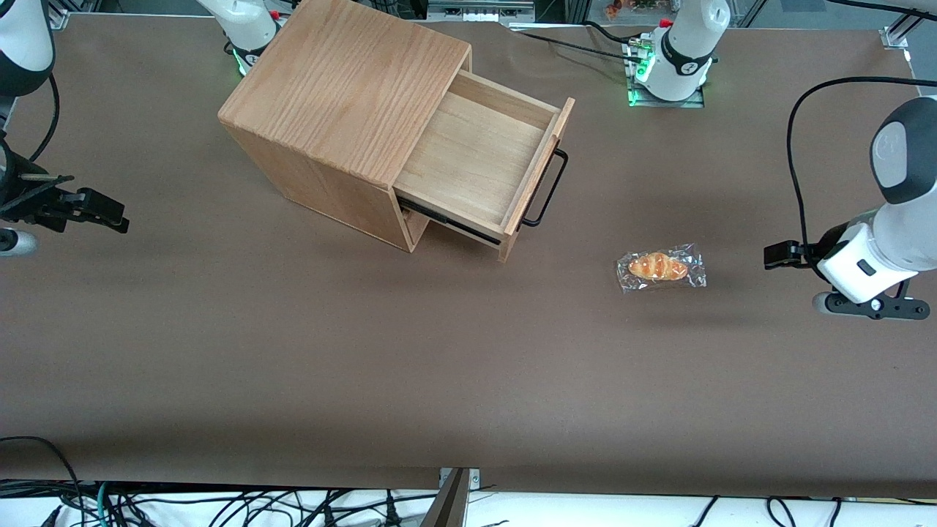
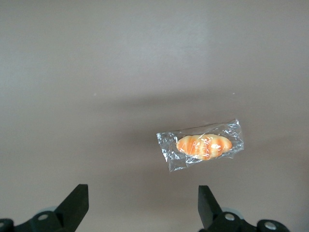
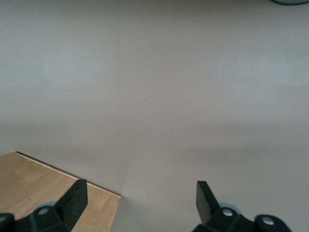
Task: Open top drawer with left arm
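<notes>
The top drawer [image 1: 476,157] stands pulled far out of the oak box casing [image 1: 344,95], and its light-wood tray is bare inside. Its thin black bar handle [image 1: 547,189] runs along the drawer front, with nothing touching it. The left arm's gripper [image 1: 779,255] hangs above the brown table at the working arm's end, well away from the drawer. In the left wrist view the gripper [image 2: 143,193] is open, its two dark fingers wide apart with only table between them.
A small bread roll in a clear wrapper [image 1: 661,267] lies on the table between the drawer front and the gripper, and is also seen as the wrapped roll [image 2: 203,146]. A slide rail shows beneath the drawer [image 1: 446,219].
</notes>
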